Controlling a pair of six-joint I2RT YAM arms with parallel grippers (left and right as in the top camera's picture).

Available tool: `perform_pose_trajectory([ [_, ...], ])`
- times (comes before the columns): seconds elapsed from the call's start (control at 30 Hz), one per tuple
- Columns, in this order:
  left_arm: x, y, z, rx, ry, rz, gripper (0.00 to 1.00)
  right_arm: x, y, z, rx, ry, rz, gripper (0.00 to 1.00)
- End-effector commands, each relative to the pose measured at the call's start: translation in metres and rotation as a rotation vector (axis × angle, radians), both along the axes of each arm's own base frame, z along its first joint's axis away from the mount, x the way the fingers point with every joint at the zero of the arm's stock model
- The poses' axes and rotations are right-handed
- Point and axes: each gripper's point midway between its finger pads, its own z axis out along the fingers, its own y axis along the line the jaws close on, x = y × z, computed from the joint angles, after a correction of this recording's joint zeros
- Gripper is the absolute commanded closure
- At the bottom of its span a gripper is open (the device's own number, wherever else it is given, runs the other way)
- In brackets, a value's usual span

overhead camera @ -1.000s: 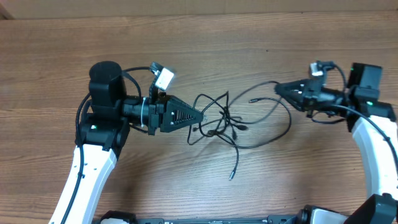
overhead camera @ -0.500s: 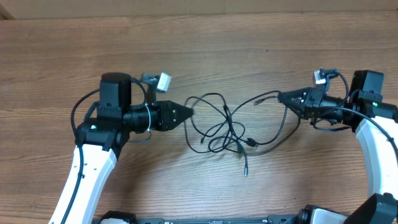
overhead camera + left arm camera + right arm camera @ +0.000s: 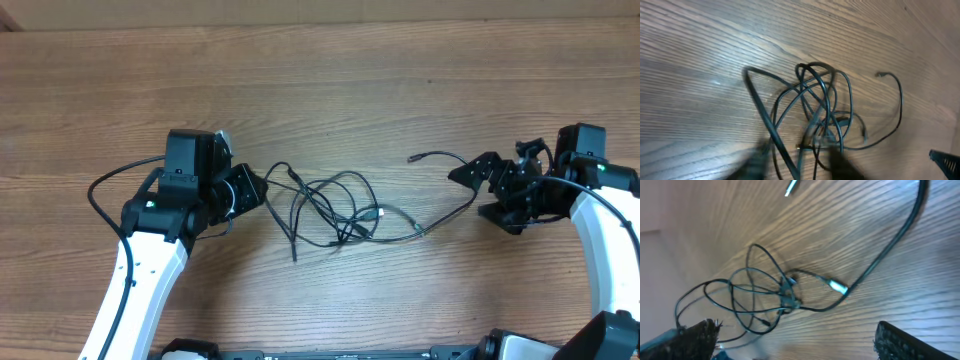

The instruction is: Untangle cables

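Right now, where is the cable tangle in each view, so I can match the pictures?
Overhead: cable tangle at the middle of the picture.
Left wrist: cable tangle centre, slightly right.
Right wrist: cable tangle lower left of centre.
Shared landmark: the free plug end of the long strand trailing away from it.

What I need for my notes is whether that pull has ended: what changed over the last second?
Both claws were shut on the cables a second ago. They drew apart, then let go. The left claw backed off leftward and the right claw rightward, and both are now open. The cables lie loose on the table, stretched out sideways. Unchanged: the strands are still tangled in the middle.
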Motion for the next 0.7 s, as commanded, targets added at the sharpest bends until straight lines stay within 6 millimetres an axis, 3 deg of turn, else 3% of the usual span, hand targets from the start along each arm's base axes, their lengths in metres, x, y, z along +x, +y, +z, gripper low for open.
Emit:
perform_pose_trajectory([
  [0.0, 0.001, 0.006, 0.004, 0.02, -0.009, 0.031, 0.0, -0.001, 0.003, 0.002, -0.044, -0.014, 0.026, 0.0],
  [0.2, -0.007, 0.006, -0.001, 0.019, 0.032, 0.026, 0.01, -0.002, 0.024, 0.002, -0.048, -0.032, 0.104, 0.0],
  [0.4, -0.011, -0.016, -0.004, -0.075, 0.074, -0.044, 0.0, 0.003, 0.035, 0.002, -0.071, -0.067, 0.153, 0.0],
  [0.67, -0.005, -0.033, -0.044, -0.095, 0.236, 0.011, 0.01, 0.005, 0.036, 0.003, -0.072, -0.077, 0.155, 0.0],
])
